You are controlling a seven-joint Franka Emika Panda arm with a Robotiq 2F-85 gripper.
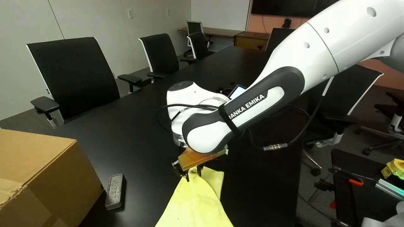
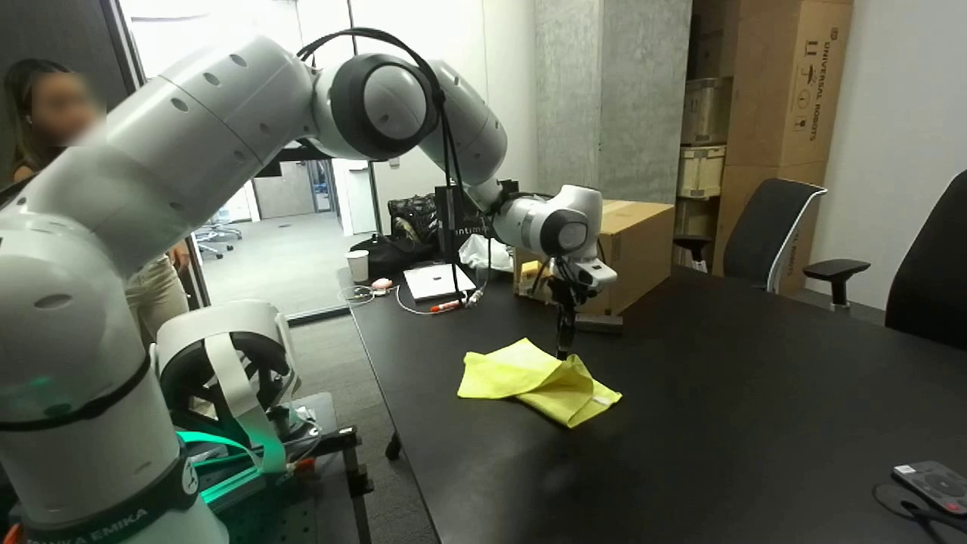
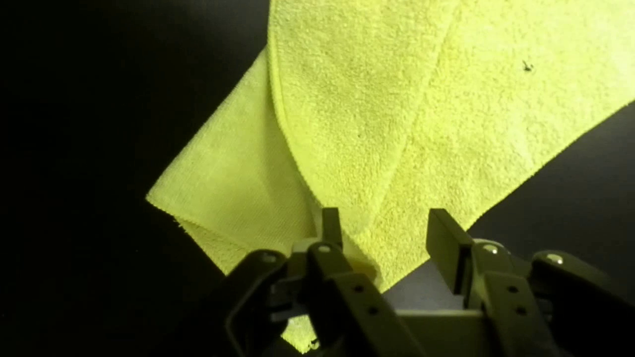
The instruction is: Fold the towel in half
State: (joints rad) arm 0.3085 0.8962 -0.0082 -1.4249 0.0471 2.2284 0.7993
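Where tool gapes — towel points.

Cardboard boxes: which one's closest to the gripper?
The box on the black table, behind the gripper in an exterior view; the tall stacked boxes stand beyond the table.

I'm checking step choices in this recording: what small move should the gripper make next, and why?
I'd suggest opening the gripper further and lifting it clear of the towel. In the wrist view, its fingers stand apart with cloth between them, and the towel's layers lie askew rather than edge to edge, so a fresh pinch afterwards would probably help even the fold.
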